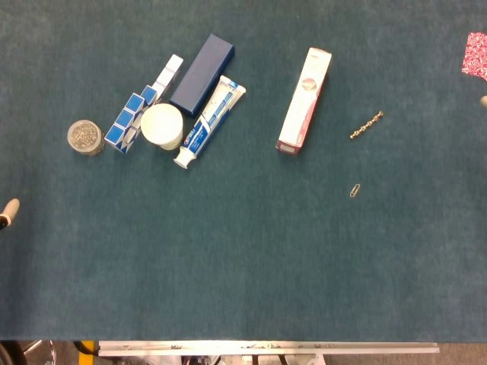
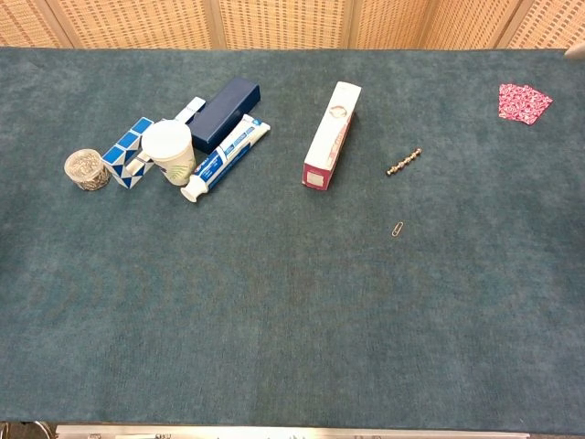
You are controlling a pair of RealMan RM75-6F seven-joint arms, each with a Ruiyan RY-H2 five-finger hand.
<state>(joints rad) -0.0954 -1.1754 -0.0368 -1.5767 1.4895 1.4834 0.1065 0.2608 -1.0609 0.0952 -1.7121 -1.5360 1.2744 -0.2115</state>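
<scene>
The table (image 1: pixel 251 266) is covered edge to edge by a dark teal felt surface and carries all items listed below.

Left cluster, largest first: a dark blue box (image 1: pixel 202 74) lies diagonally at the back. A blue and white toothpaste tube (image 1: pixel 210 121) lies just beside it, cap end toward the front. A blue and white folding block puzzle (image 1: pixel 142 105) runs diagonally along the left of the box. A white round cup (image 1: pixel 162 125), seen from above, stands between the puzzle and the tube. A clear round jar of metal clips (image 1: pixel 85 137) stands at the far left, just beside the puzzle.

Centre: a long white and pink carton (image 1: pixel 304 100) lies well apart from the cluster. To its right lie a short beaded metal chain (image 1: pixel 366 125) and, nearer the front edge, 1 paper clip (image 1: pixel 354 190). A fan of pink patterned playing cards lies at the far right.

Left hand (image 1: pixel 7 212): only a pale fingertip shows at the left frame edge, nearest the jar but well apart from it. Whether it is spread or closed cannot be told.

Right hand (image 1: pixel 483 99): only a small tip shows at the right edge, near the cards. Its state cannot be told.
</scene>
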